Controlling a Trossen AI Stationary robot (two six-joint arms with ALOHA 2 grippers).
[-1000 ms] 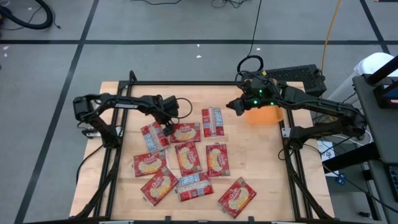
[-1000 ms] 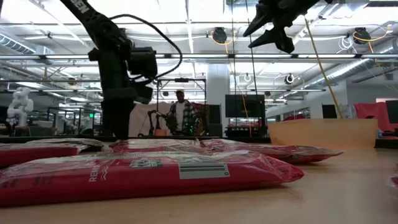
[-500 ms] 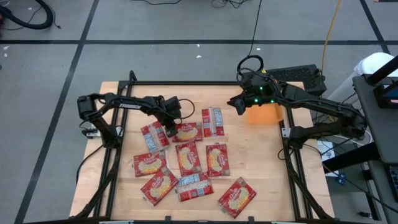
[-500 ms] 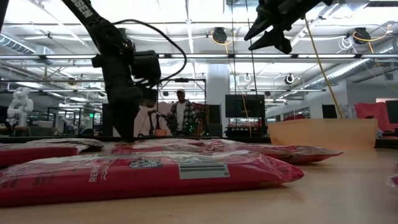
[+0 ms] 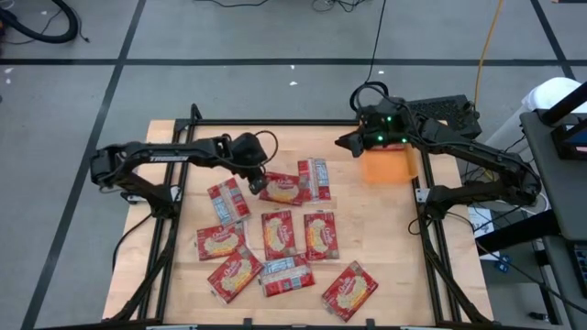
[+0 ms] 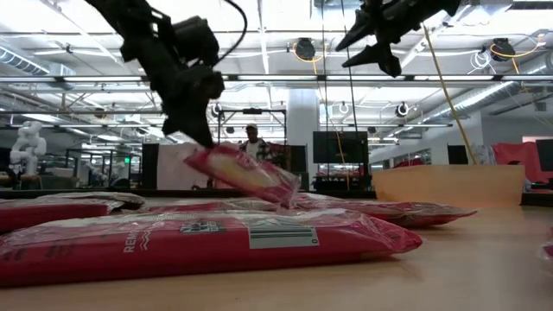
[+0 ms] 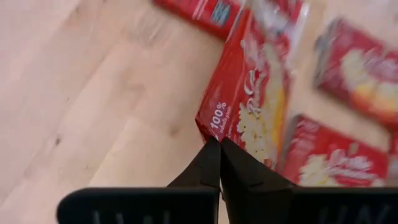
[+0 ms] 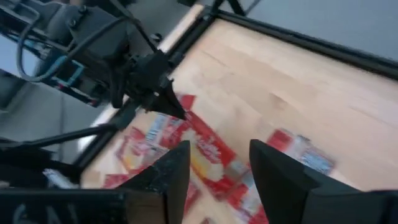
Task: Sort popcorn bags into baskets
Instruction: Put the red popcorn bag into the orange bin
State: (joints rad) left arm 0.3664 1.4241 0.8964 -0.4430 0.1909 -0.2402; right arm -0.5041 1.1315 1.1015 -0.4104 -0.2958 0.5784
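Wooden tabletop (image 5: 367,238) is carrying loose popcorn bags (image 5: 280,234), one lifted bag (image 6: 246,175) drooping, likely light and floppy, from left gripper (image 7: 219,147) jaws pinching its corner; farther off, right gripper (image 8: 214,168), jaws parted, is hovering beside orange basket (image 5: 389,166).

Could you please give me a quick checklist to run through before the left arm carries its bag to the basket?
1. Left gripper shut on bag: ok.
2. Hold secure: not ok, pinched at one corner only.
3. Bag clear of the pile: not ok, its low end looks to be still touching.
4. Right gripper empty and open: ok.
5. Path to basket free: not ok, right gripper hovers beside it.
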